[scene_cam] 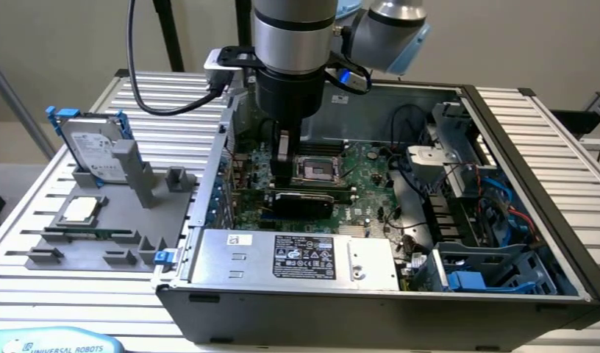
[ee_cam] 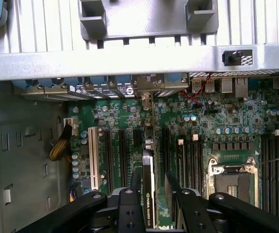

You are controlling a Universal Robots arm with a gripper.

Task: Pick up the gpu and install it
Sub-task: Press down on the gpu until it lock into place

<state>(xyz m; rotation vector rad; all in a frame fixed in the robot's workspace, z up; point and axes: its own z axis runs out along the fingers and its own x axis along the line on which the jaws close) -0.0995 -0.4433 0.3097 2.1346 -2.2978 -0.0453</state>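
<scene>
We are at the install step. Our pincer [ee_cam: 151, 206] pinches the gpu [ee_cam: 149, 184] edge-on between its fingers, down inside the computer case [scene_cam: 535, 213] over the motherboard [ee_cam: 217, 116]. The card stands upright beneath the pincer, along a slot; seating it, we judge, calls for a straight downward press.

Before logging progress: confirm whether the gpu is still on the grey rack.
No: the gpu stands on edge over the motherboard, between the hand's fingers.
</scene>
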